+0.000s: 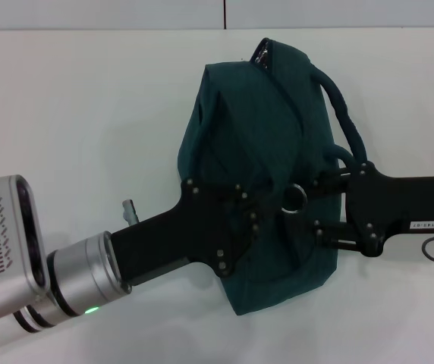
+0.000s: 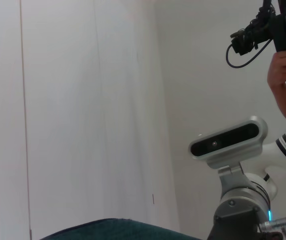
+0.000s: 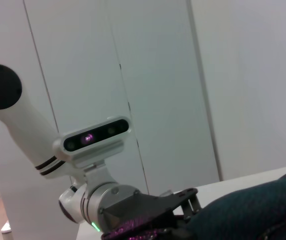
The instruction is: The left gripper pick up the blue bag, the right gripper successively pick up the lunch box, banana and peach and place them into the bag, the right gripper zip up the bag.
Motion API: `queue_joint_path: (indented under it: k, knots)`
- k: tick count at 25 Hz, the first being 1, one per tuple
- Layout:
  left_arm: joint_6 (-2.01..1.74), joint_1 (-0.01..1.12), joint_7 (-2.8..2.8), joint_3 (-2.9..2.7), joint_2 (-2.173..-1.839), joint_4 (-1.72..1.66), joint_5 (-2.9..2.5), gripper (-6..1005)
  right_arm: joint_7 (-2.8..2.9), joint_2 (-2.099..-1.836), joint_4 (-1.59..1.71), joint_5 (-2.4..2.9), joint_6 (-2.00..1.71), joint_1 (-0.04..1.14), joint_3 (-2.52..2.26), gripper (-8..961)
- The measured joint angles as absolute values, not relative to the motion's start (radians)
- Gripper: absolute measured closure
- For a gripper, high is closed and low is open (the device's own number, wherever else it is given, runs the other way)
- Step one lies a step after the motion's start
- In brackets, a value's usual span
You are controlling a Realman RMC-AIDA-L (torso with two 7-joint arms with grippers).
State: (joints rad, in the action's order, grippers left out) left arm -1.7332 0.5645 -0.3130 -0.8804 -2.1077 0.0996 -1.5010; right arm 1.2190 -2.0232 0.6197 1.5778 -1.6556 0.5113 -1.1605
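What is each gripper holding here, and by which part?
Both grippers sit over the middle of the blue bag: left gripper, right gripper beside the metal ring pull. The left gripper's actual grip cannot be told; the right gripper is half open and holds nothing yet.

The blue bag [image 1: 259, 144] lies on the surface [image 1: 80, 114], right of centre in the head view, its length running from near to far. 1 handle [image 1: 344, 106] arches off its right side. The left gripper [image 1: 259, 220] reaches in from the near left and lies over the bag's near half. The right gripper [image 1: 316, 208] comes in from the right, facing it across the bag. The zipper's ring pull [image 1: 294, 199] sits between the 2 grippers, on top of the bag.
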Motion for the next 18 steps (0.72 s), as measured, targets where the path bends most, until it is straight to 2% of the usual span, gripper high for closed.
queue_joint_path:
  k: [11,18]
  knots:
    - [-1.731,0.566,-0.313,-0.880,-2.108,0.097,-1.500,925,1.172,-2.024,0.596,1.532,-1.629,0.508,-1.179,619]
    - [-1.724,0.567,-0.313,-0.881,-2.108,0.097,-1.500,919,1.089,-2.026,0.583,1.525,-1.633,0.509,-1.180,755]
